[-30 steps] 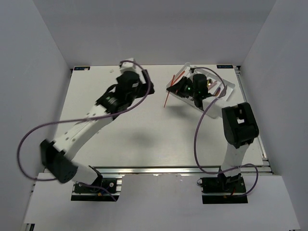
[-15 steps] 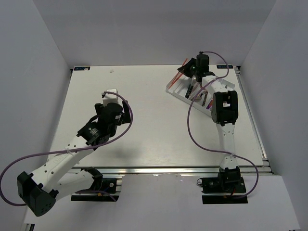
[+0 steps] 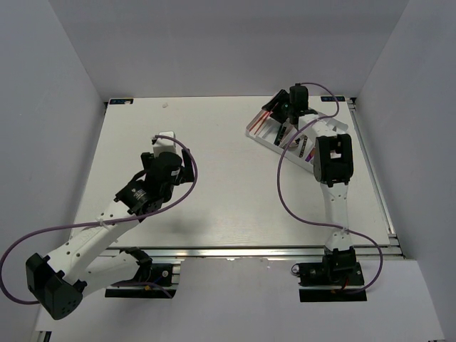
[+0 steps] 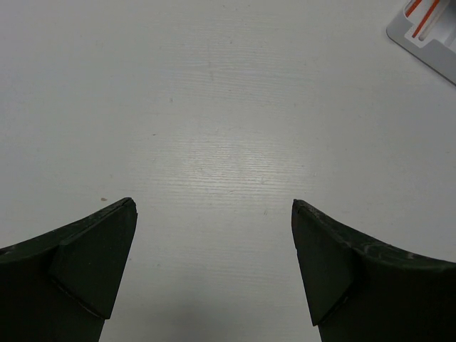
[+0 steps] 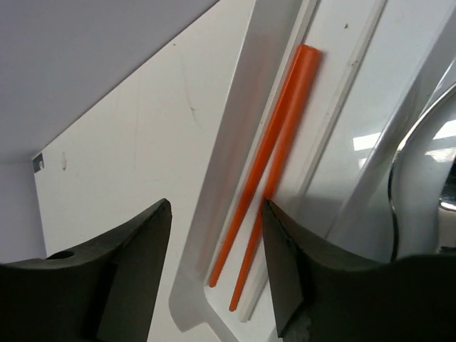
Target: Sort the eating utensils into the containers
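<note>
Nearest, the left gripper (image 4: 214, 214) hangs over bare desk (image 4: 228, 107) with its jaws spread wide and nothing between them; it seems well out of the way and probably need not move. Farther off, the right gripper (image 5: 216, 214) sits low over the far end of the white tray (image 5: 231, 157), its jaws partly apart and holding nothing, with the two red chopsticks (image 5: 274, 135) lying loose below it. The step in hand looks like letting go and backing off. To do it well, the gripper would probably rise straight up before swinging away, so that neither finger catches a chopstick tip or nudges the tray's outer wall. The chopsticks lie side by side, touching, along the outermost compartment, against its outer wall. The next compartment shows a bare floor where it can be seen. Beyond that a shiny curved metal piece (image 5: 420, 178), perhaps a spoon, is cropped at the edge. From above, dark utensils (image 3: 303, 146) lie in the farther compartments, too small to name.
</note>
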Robot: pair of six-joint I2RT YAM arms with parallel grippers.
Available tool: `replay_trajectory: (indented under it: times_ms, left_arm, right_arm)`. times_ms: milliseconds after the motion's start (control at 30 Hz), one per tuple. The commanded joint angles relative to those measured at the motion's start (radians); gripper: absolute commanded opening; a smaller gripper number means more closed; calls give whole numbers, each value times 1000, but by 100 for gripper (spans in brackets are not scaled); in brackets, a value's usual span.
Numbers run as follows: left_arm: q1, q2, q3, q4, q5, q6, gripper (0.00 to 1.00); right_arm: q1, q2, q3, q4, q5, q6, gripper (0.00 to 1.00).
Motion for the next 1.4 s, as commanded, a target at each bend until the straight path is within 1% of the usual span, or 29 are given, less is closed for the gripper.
replay_trajectory:
  times_ms: [0,67,133,200,233,267,300,333,367,400,433,467,500,533,567,633,667,733,767,800,833,867,900,933,967,1000,1067,1200,1367]
  left_arm:
    - [0,-19,29,-1,-20,3,98]
    - [0,-13,43,-20,-52,-14,98]
    - [0,13,60,-52,-135,-39,98]
    - [27,46,112,-92,-182,-62,98]
    - [50,82,135,-96,-172,-72,98]
    - [72,101,180,-97,-160,-76,98]
    - [123,118,208,-101,-144,-82,98]
    - [151,148,236,-103,-109,-89,98]
    - [177,161,297,-106,-91,-96,98]
    - [231,170,323,-94,-71,-96,98]
    - [257,188,348,-86,-27,-86,98]
    - [280,199,369,-83,-14,-80,98]
    - [314,208,415,-89,-15,-76,98]
    - [325,216,431,-90,-23,-57,98]
    - [336,221,440,-89,-35,-51,98]
    - [372,207,433,-72,-20,-30,98]
    - [379,182,423,-61,-11,-25,98]
    - [385,150,384,-38,-18,-2,98]
    - [385,135,370,-35,-41,1,98]
    - [386,106,361,-44,-54,4,98]
    - [386,89,341,-50,-63,6,98]
    - [386,51,324,-49,-80,6,98]
    - [386,26,261,-34,-80,1,98]
    - [386,-2,220,-14,-77,0,98]
    - [386,-28,175,42,-61,-2,98]
    - [386,-69,137,58,-20,1,98]
    - [386,-91,63,65,0,0,98]
    - [386,-95,44,20,-43,1,98]
    - [386,-114,29,37,-32,6,98]
  right_arm:
    - [-12,-110,-19,19,29,-16,60]
    - [-16,-150,-15,3,33,-34,64]
    - [-15,-199,-27,-46,52,-98,65]
    - [-10,-314,-67,-90,75,-175,74]
    - [-4,-367,-143,-104,115,-259,77]
    - [-4,-483,-194,-110,129,-301,86]
    - [-3,-544,-253,-107,141,-341,89]
    - [-3,-608,-368,-107,167,-417,89]
    - [-3,-733,-421,-118,184,-453,89]
    - [-3,-791,-470,-156,227,-485,89]
    - [-3,-849,-545,-187,281,-540,89]
    - [-3,-953,-577,-225,311,-556,89]
    - [-4,-1002,-616,-285,348,-562,89]
    - [-3,-1054,-655,-306,405,-560,89]
    - [-3,-1146,-718,-335,431,-551,89]
    - [-3,-1234,-787,-386,470,-556,89]
    - [-3,-1321,-856,-391,477,-576,89]
    - [-3,-1406,-913,-411,485,-593,89]
    - [-3,-1490,-939,-415,476,-599,89]
    - [-3,-1532,-985,-419,453,-618,89]
    - [-3,-1613,-1008,-414,392,-623,89]
    - [-3,-1650,-1036,-405,357,-629,89]
    - [-3,-1717,-1088,-376,265,-642,89]
    - [-4,-1743,-1113,-367,223,-642,89]
    - [-3,-1767,-1131,-365,195,-643,89]
    - [-3,-1783,-1154,-371,140,-643,89]
    - [-3,-1816,-1162,-405,137,-642,89]
    - [-3,-1848,-1170,-428,158,-645,89]
    - [-1,-1839,-1176,-422,164,-643,89]
